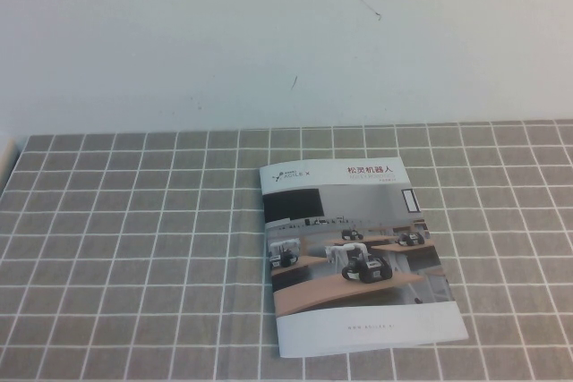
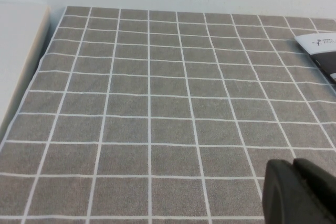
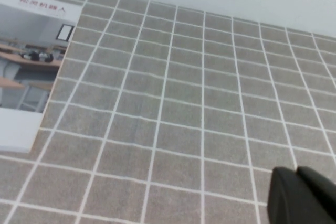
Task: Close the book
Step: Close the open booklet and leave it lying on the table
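L gripper (image 2: 294, 165) and R gripper (image 3: 297, 171) hover over the near cloth (image 1: 134, 221), 1 each side; jaws seem pressed together, nothing held, tho only the tips show. Book (image 1: 358, 257) lies flat right of centre, cover up, prob closed already; next needs at most a press-down check. All 4 edges free, open room out to the far wall (image 1: 269, 42)

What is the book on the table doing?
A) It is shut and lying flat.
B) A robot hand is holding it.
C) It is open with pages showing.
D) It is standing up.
A: the book lies flat, cover up, on the checked tablecloth; the left gripper and right gripper show only in their own wrist views, clear of it.
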Robot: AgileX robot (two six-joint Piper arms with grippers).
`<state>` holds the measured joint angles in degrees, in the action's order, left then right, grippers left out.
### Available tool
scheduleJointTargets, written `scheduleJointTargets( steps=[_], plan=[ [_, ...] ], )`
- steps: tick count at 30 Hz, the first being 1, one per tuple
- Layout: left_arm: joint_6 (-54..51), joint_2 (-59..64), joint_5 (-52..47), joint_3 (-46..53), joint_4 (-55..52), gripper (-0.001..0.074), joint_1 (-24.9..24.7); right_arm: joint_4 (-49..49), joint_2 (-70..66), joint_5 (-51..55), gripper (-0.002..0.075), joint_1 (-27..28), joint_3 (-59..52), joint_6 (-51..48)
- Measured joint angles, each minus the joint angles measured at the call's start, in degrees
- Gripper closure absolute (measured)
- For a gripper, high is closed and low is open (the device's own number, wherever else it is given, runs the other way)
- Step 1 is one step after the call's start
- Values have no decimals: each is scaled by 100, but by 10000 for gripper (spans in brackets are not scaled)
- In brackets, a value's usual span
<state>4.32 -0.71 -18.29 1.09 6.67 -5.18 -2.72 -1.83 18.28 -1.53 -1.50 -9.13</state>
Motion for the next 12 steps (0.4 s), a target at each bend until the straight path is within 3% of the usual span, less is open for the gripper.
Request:
scheduleJointTargets(
  steps=[12],
  plan=[
    [0, 0, -11, 0, 13, 737, 0, -40, 242, 80, 729, 270, 9, 411]
  ],
)
